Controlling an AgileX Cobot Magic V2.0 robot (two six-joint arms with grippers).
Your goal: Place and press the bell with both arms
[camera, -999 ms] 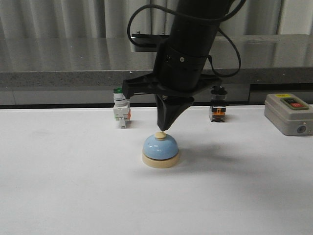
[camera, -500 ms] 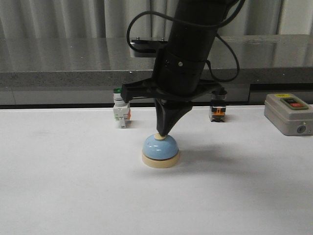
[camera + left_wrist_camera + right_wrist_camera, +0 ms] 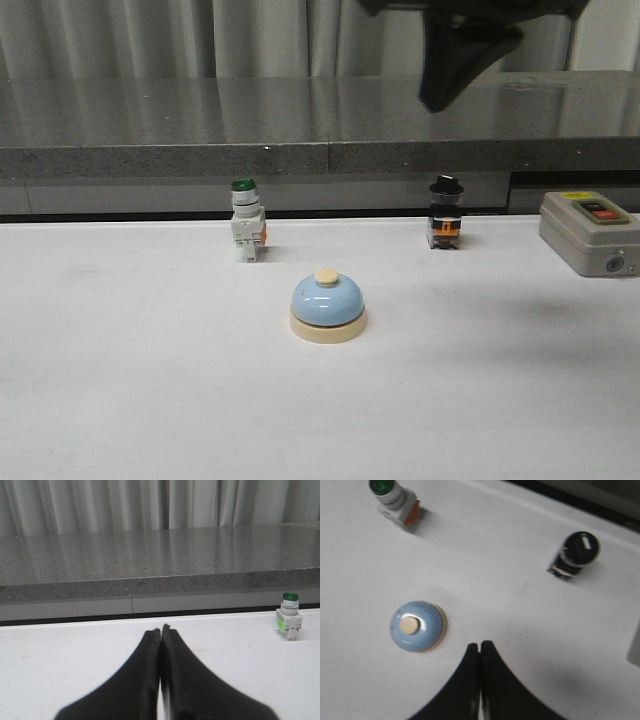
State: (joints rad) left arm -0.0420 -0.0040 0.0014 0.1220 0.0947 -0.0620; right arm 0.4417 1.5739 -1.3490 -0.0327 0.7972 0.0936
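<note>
Table (image 3: 120,400): white, flat surface filling the lower part of the front view; carries every item listed below.
Ledge (image 3: 200,150): grey speckled stone shelf along the far edge of the table, pale curtains behind it.
Right gripper (image 3: 440,98): black, pointed, seen at the top of the front view, high above the table and to the right of the bell; touching nothing. In the right wrist view its fingers (image 3: 492,680) lie pressed together, tip to tip, with nothing between them.
Left gripper (image 3: 160,629): black, seen only in the left wrist view; the two fingers meet along a thin seam, empty, high over bare table, pointing toward the ledge.
Grey box (image 3: 588,232): at the right edge of the table, near the back; red and green buttons on its top face, a round fitting on its front.
Bell (image 3: 328,306): light-blue glossy dome on a cream round base, cream knob on top; stands upright near the table's middle, apart from all other items, nothing touching it.
Green-capped switch (image 3: 247,226): white body, upright, behind and left of the bell, near the ledge.
Black-capped switch (image 3: 445,216): dark body with an orange part low down, upright, behind and right of the bell, between the bell and the grey box.
</note>
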